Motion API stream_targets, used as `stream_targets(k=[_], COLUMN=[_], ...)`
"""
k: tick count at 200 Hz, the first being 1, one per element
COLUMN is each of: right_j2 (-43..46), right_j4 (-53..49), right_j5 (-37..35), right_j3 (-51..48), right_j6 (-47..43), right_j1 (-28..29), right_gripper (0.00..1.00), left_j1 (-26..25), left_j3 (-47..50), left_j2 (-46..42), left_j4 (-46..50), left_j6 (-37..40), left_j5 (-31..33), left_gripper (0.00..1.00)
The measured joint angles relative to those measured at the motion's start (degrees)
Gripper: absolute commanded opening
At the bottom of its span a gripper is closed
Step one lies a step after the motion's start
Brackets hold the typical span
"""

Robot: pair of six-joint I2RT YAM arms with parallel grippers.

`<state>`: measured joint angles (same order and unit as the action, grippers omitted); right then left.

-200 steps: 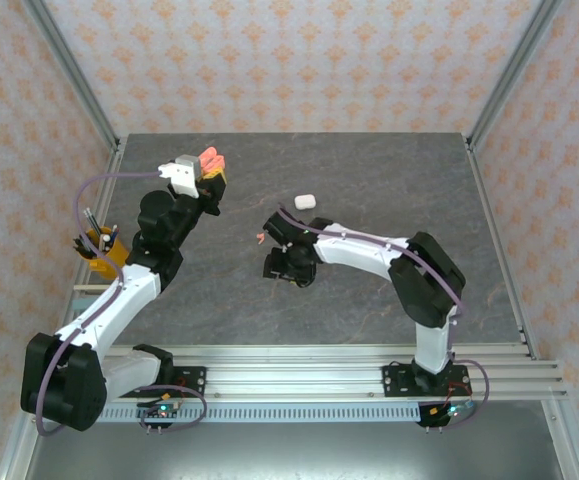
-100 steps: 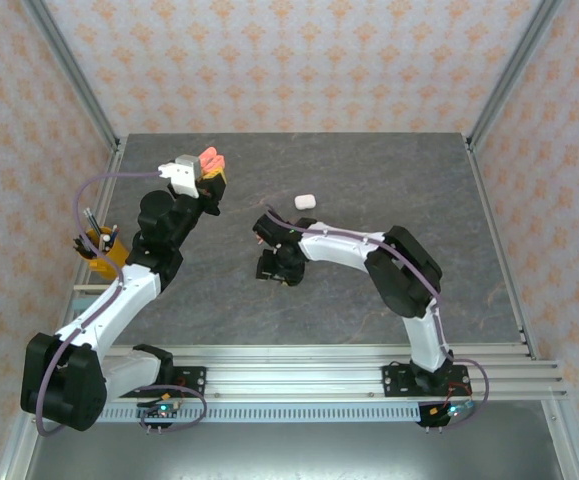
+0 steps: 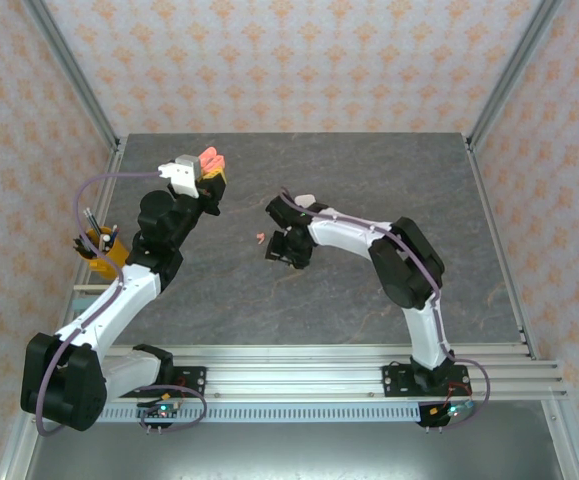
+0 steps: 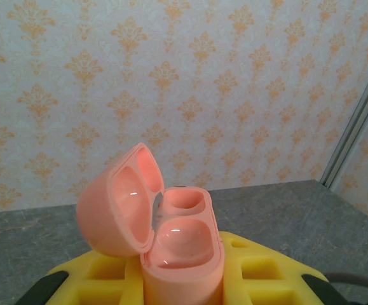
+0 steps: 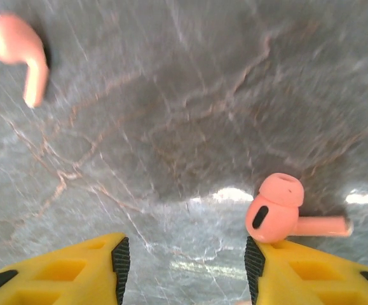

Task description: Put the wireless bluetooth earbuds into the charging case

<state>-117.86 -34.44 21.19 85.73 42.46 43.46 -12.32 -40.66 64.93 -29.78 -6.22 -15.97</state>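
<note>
**Top external:** The left gripper [image 3: 206, 172] is raised and clenched on the open pink charging case [image 3: 210, 156]. The right gripper [image 3: 273, 244] sits low over the table [image 3: 389, 170].

**Left wrist:** The case lid is tilted left and both wells are empty.

**Right wrist:** The jaws stand apart with nothing between them. A pink earbud [image 5: 274, 210] lies on the table at the right fingertip. A second pink earbud [image 5: 17, 52] lies well apart, far left.

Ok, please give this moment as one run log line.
left gripper: shut on pink case, lid open, empty | right gripper: open over table | near earbud, far earbud: lying on table
</note>
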Motion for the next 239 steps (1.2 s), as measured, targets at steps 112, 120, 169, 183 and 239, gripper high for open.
stream_targets(k=[112,120,169,183,239], right_j2=[1.0,1.0,0.6,-0.1,-2.0], right_j4=[-3.3,-4.6,-9.2,-10.0,-12.1], right_j5=[-5.6,-6.9,-11.0,-11.1,-8.5], right_j3=[2.5,2.7,4.3,5.4,7.7], right_j6=[-4.5,-5.1,-11.3,-14.2,-24.8], right_j1=[-3.9,-3.9,-3.9,-3.9,-3.8], right_gripper=[0.53,0.54,0.55,0.55,0.54], left_j1=[0.0,0.0,0.0,0.0,0.0], left_j3=[0.0,0.0,0.0,0.0,0.0], left_j2=[0.0,0.0,0.0,0.0,0.0], left_j4=[0.0,0.0,0.0,0.0,0.0], left_j6=[0.0,0.0,0.0,0.0,0.0], left_j5=[0.2,0.2,0.2,0.2,0.2], left_gripper=[0.0,0.0,0.0,0.0,0.0])
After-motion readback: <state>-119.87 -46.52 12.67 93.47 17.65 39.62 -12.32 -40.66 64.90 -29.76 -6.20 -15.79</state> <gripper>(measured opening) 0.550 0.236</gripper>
